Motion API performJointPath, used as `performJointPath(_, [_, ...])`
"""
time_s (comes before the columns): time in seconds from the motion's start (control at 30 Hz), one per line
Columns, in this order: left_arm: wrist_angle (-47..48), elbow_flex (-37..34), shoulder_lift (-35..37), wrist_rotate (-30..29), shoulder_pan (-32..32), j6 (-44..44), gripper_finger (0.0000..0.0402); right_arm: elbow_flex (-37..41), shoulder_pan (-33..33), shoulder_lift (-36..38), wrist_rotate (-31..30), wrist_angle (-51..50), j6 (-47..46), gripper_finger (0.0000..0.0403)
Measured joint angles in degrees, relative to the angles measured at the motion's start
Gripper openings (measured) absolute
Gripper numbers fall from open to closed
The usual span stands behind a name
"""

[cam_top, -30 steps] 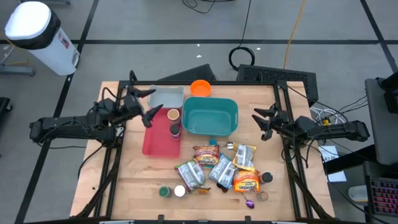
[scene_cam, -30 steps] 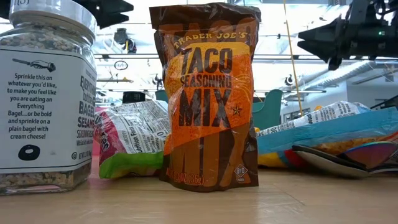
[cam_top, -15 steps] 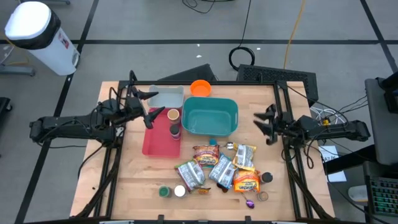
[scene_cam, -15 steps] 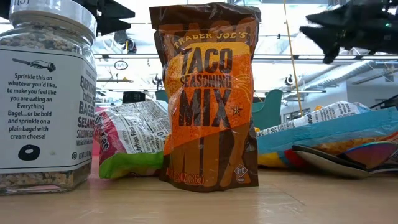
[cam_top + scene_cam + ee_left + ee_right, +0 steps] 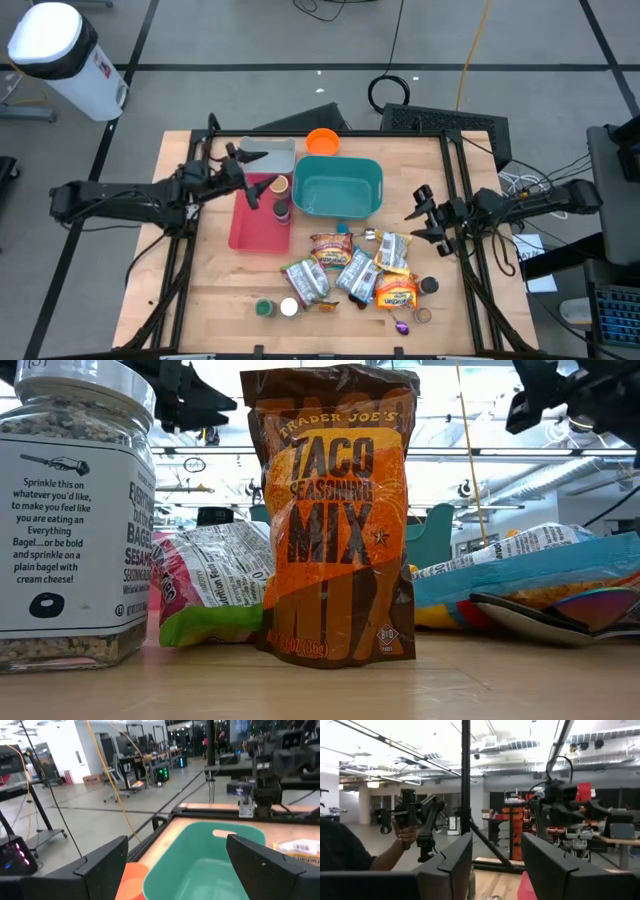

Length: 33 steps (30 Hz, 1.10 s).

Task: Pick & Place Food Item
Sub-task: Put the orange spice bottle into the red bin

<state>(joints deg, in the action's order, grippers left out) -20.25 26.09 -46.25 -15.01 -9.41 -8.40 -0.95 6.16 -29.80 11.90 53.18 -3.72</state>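
Your right gripper (image 5: 421, 213) hangs above the table's right side with its fingers parted and nothing between them, just right of the food pile; your left gripper (image 5: 250, 180) is spread wide and empty over the red tray (image 5: 250, 228), near the teal bin (image 5: 337, 187). You have the taco seasoning mix pouch (image 5: 337, 515) standing upright in the low view, long axis vertical, printed face toward that camera: brown top and bottom, orange middle, dark block lettering. It sits on the wooden table (image 5: 320, 690) beside the bagel seasoning jar (image 5: 72, 510), with a crinkled snack bag (image 5: 215, 585) lying behind.
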Motion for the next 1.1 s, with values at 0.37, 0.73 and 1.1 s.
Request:
performJointPath(0.37, [-1.1, 0.0, -3.3, 0.0, 0.1, 5.0, 0.0349, 0.0, -0.1, -2.2, -13.5, 7.5, -0.1, 0.0212])
performJointPath(0.73, [-1.0, 0.0, -3.2, 0.1, 0.1, 7.9, 0.0351, -19.6, 13.5, -12.0, -8.5, -14.4, -4.6, 0.0260])
performJointPath(1.1, [-0.5, 0.0, -3.3, 0.5, 0.2, 7.6, 0.0349, -68.9, 31.7, -39.7, -29.9, -104.7, -33.7, 0.0296])
